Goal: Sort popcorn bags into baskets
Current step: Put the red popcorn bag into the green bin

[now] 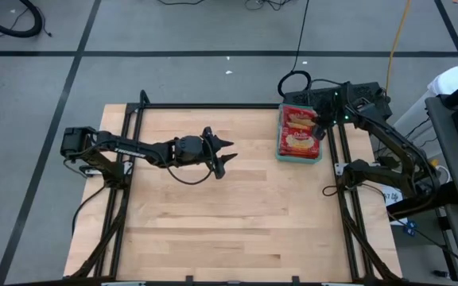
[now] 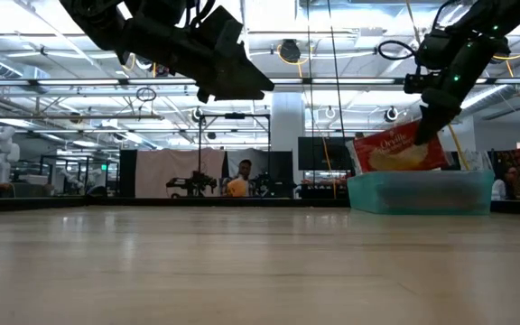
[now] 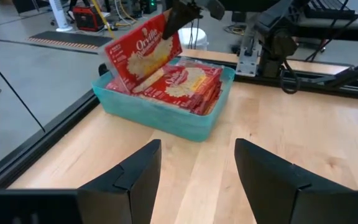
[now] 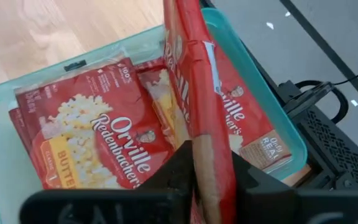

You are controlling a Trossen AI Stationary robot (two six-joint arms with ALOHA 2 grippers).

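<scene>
From above, you had the right pincer (image 1: pixel 322 121) over the far end of the teal basket (image 1: pixel 299 157) at the counter's (image 1: pixel 229 230) far right, with the left pincer (image 1: pixel 223 155) waiting mid-counter, its fingers apart and empty. No loose popcorn bags lay on the bare wood.

At counter height, the held bag (image 2: pixel 394 152) stood tilted above the basket's rim, pinched by its upper edge.

From the left wrist, you could see that bag leaning over the bags already stacked (image 3: pixel 188 87) in the basket.

From the right wrist, the fingers gripped the bag edge-on, directly above the packed ones (image 4: pixel 98 140).

This looked like the placing step of what may be the last bag. Next you would need to lower it flat, then open the pincer and lift clear.
</scene>
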